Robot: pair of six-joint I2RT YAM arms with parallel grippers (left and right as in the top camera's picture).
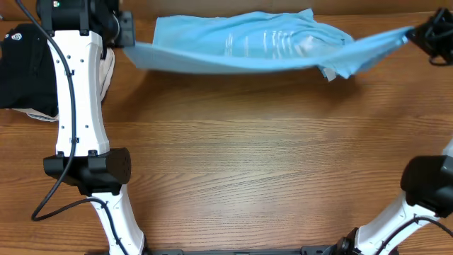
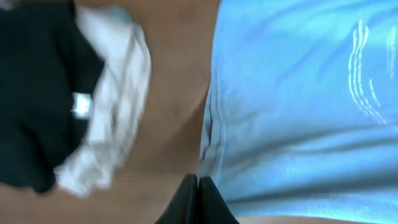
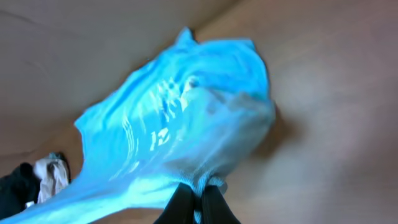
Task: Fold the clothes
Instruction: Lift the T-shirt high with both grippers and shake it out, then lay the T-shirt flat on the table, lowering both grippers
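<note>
The clothes, a light blue T-shirt point(image 1: 248, 42) with white lettering, hang stretched across the far side of the table between both arms. My left gripper point(image 1: 129, 39) is shut on its left edge; in the left wrist view the black fingertips point(image 2: 198, 186) pinch the hem of the blue cloth point(image 2: 298, 112). My right gripper point(image 1: 423, 33) is shut on the right corner; in the right wrist view the fabric point(image 3: 174, 130) bunches between the fingers point(image 3: 200, 196). The shirt sags in the middle and is lifted off the wood.
A black garment point(image 1: 25, 67) with a small white logo lies at the far left over a pale beige one point(image 1: 106, 71), also seen as the black garment point(image 2: 37, 93) and beige cloth point(image 2: 115, 99). Bare wooden table point(image 1: 255, 163) spreads below the shirt.
</note>
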